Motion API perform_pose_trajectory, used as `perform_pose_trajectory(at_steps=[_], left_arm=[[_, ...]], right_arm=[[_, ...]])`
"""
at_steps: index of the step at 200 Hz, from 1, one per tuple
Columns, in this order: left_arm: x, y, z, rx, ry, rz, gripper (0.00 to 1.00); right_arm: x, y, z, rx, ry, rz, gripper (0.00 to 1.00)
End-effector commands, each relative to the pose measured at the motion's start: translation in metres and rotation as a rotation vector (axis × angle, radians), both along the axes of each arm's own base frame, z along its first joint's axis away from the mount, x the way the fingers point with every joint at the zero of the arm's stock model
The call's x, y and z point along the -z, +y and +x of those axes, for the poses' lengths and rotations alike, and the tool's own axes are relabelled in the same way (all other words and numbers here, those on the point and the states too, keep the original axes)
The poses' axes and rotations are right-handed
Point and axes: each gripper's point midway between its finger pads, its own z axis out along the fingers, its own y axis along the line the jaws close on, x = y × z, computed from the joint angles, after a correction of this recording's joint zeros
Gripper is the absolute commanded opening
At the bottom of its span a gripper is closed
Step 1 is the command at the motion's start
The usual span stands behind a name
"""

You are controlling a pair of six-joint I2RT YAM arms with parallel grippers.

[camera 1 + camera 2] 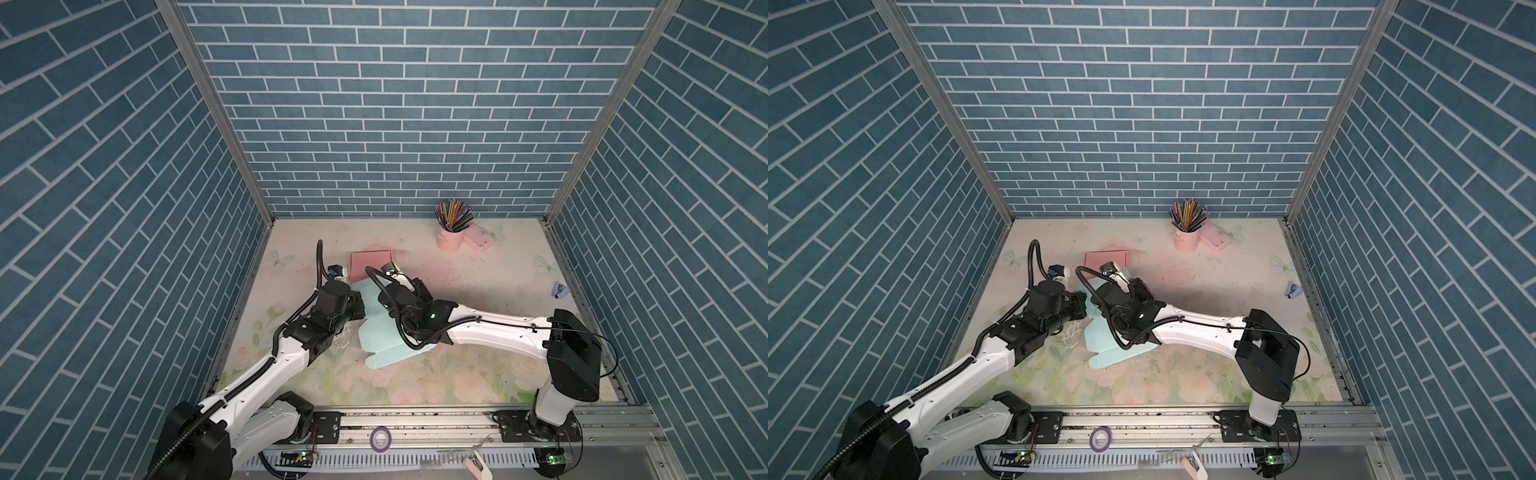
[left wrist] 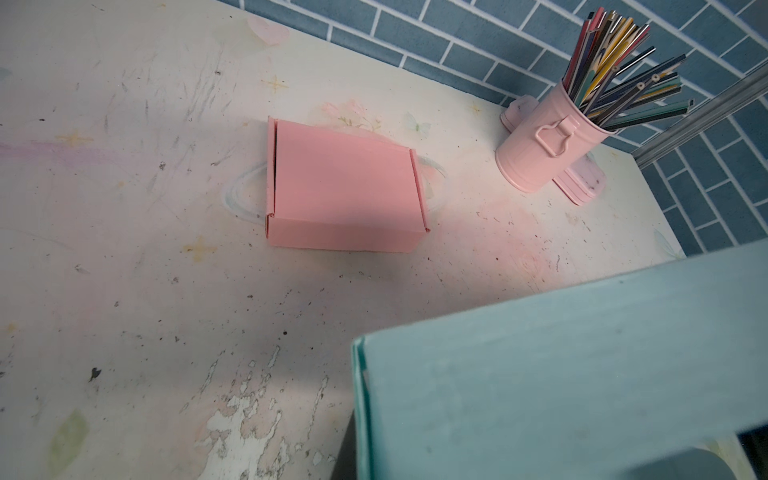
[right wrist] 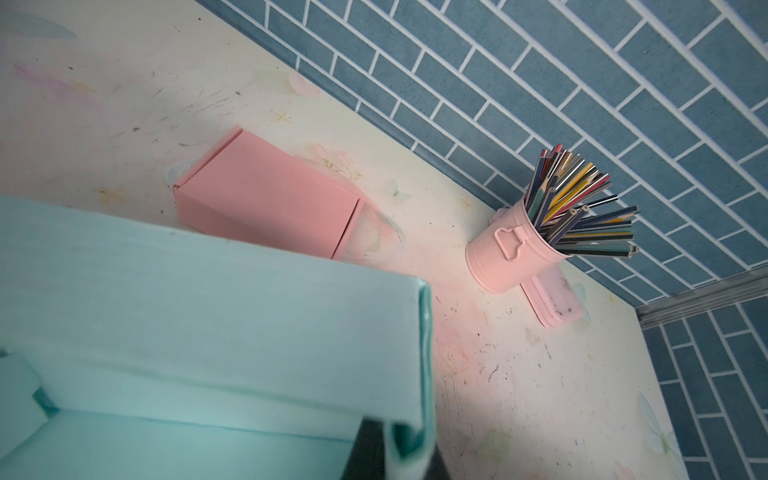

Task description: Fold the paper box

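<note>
The light-blue paper box (image 1: 384, 332) sits just in front of the closed pink cardboard box (image 1: 370, 264). It looks half formed: the side walls stand, but the lid panel lies flat. The left gripper (image 1: 358, 308) and right gripper (image 3: 405, 449) are each clamped on a wall. Tucking and closing the lid appear to remain.

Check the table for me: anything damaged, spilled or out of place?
Nothing spilled: the pencil cup stands upright, the pink box sits closed. Only oddity: the tabletop print is flaking beside the teal box.
</note>
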Motion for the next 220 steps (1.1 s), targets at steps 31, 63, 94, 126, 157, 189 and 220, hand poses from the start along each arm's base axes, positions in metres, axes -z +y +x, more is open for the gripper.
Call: perform_pose_trajectory(at_steps=[31,63,94,126,157,189,220], left_arm=[[-0.02,-0.025,-0.001,0.088,-0.063,-0.072,0.0],[-0.02,-0.024,-0.003,0.085,-0.066,-0.071,0.0],[-0.02,-0.024,-0.003,0.084,-0.067,-0.07,0.0],[-0.017,-0.025,-0.002,0.084,-0.063,-0.07,0.0],[-0.013,-0.025,-0.001,0.081,-0.057,-0.066,0.0],[-0.012,-0.025,-0.001,0.078,-0.058,-0.065,0.0],[-0.011,-0.025,-0.002,0.078,-0.057,-0.064,0.0]], right_arm=[[0.011,0.0,-0.003,-0.04,-0.008,-0.108,0.06],[0.016,0.001,0.0,-0.034,-0.02,-0.144,0.03],[0.014,0.002,0.0,-0.035,-0.028,-0.138,0.11],[0.009,-0.002,-0.003,-0.035,-0.039,-0.115,0.18],[0.012,-0.003,-0.003,-0.035,-0.038,-0.116,0.19],[0.013,-0.002,-0.003,-0.034,-0.041,-0.12,0.16],[0.017,-0.001,-0.002,-0.033,-0.039,-0.125,0.13]])
